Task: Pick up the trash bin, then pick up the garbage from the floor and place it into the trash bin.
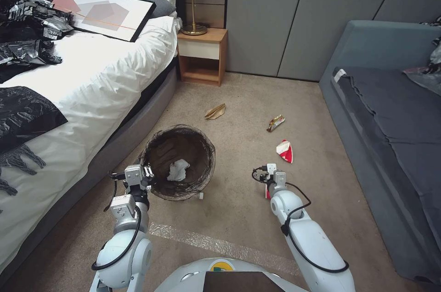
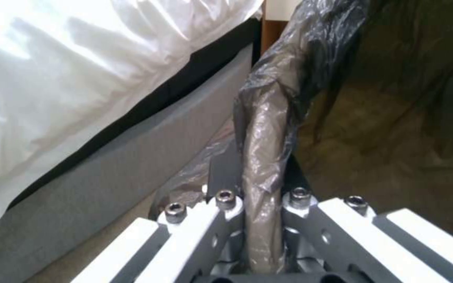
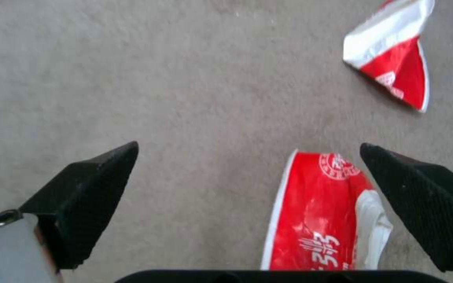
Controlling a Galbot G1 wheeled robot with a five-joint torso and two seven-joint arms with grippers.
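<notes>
Two grippers noted at work. Left gripper (image 1: 146, 173) found clamped on the bag-covered rim of the trash bin (image 1: 180, 161), at the bin's 9 o'clock edge; fingers (image 2: 225, 204) seen pressed against both sides of the rim in the left wrist view. Bin located close beside the bed (image 1: 82, 85), lined with a dark bag, with a white tissue (image 1: 178, 170) lying inside.

Right gripper (image 3: 247, 184) found low over the floor (image 1: 239, 99), pads (image 3: 87, 196) spread wide apart, gripping nothing. Crumpled red-white packet (image 3: 321, 220) observed on the carpet between the pads, nearer one of them; contact could not be determined.

Remaining garbage recorded on the carpet: second red-white packet (image 1: 285, 151) at 1 o'clock from the right gripper, a yellow-brown wrapper (image 1: 275, 123) beyond it at 12 o'clock, and a brown paper bag (image 1: 215, 111) at 1 o'clock from the bin, near the nightstand (image 1: 202, 55). Sofa (image 1: 390, 112) noted along the carpet at 3 o'clock.
</notes>
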